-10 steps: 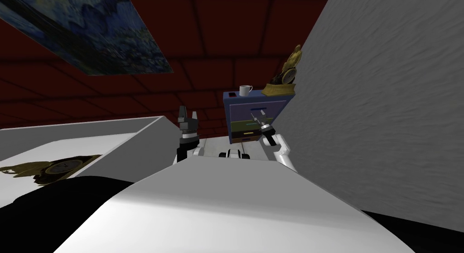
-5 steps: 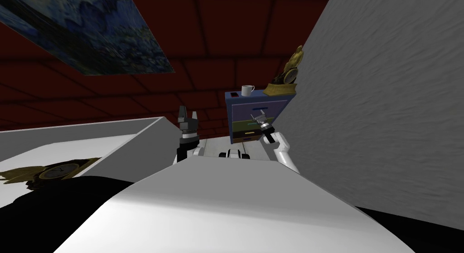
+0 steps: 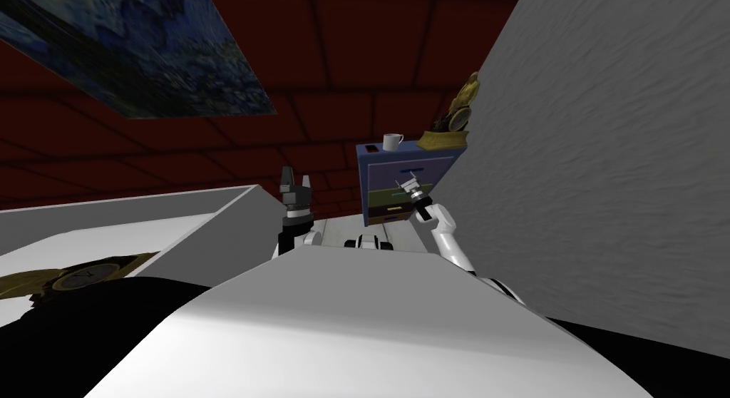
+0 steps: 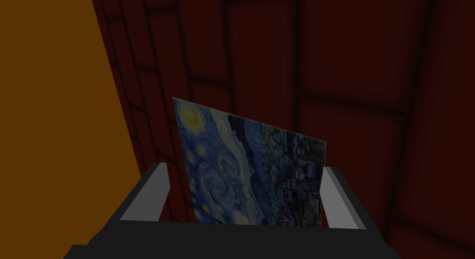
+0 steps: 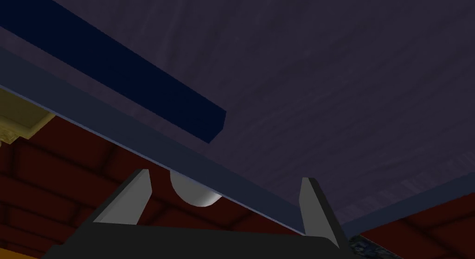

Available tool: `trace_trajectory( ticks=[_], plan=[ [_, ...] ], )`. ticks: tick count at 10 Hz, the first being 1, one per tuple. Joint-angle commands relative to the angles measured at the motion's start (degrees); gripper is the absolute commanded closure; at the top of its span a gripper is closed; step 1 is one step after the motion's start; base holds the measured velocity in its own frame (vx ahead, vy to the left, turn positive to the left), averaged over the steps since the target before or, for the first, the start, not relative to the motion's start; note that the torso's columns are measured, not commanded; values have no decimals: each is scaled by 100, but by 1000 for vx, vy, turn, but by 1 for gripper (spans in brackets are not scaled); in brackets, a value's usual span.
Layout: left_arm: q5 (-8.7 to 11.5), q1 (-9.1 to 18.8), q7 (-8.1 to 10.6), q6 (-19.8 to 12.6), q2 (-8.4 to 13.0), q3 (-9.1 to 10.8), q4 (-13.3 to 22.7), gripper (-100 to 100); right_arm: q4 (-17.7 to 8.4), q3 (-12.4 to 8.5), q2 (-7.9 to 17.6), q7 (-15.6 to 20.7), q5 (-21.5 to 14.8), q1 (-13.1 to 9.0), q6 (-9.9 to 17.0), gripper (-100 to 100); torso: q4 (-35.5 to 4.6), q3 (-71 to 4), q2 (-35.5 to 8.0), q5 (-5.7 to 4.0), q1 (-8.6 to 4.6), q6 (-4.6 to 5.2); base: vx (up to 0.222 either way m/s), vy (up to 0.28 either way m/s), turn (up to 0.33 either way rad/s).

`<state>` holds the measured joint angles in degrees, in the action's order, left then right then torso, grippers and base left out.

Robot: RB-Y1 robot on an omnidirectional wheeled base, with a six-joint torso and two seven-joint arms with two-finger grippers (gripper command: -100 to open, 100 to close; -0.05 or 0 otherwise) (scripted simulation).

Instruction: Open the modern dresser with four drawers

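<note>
Fingers (image 5: 132,198) of your right gripper (image 5: 226,176) stood apart, empty, near the dark blue handle (image 5: 139,91) of the dresser (image 3: 385,174), ready to take it; your left gripper (image 3: 296,174) hung raised, also released.

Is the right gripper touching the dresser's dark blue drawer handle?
Apart. The right wrist view shows the right gripper, fingers open, ending short of the dark blue handle, with bare drawer front between them.

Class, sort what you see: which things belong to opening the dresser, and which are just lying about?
For the job: blue dresser; dark blue handle on its top drawer; right tool, open, facing that drawer.
Just lying about: white mug; gold clock; painting.
</note>
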<state>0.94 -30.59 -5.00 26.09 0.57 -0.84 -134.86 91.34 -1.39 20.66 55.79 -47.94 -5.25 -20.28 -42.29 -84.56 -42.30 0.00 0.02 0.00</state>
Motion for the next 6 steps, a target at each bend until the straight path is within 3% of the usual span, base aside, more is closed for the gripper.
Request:
trace_trajectory(
  ticks=[1, 6],
  plan=[
    [0, 0, 0, 0, 0, 0, 0, 0, -275, -13, 119, 375, -307, -212, 122, -100, 0, 0, 0, 2, 5, 0, -4, 78, -28],
    [0, 0, 0, 0, 0, 0, 0, 0, -906, -54, 430, 1141, -998, -707, 369, -100, -1, 1, -2, 1, 3, 0, -8, 76, -46]
  ],
)
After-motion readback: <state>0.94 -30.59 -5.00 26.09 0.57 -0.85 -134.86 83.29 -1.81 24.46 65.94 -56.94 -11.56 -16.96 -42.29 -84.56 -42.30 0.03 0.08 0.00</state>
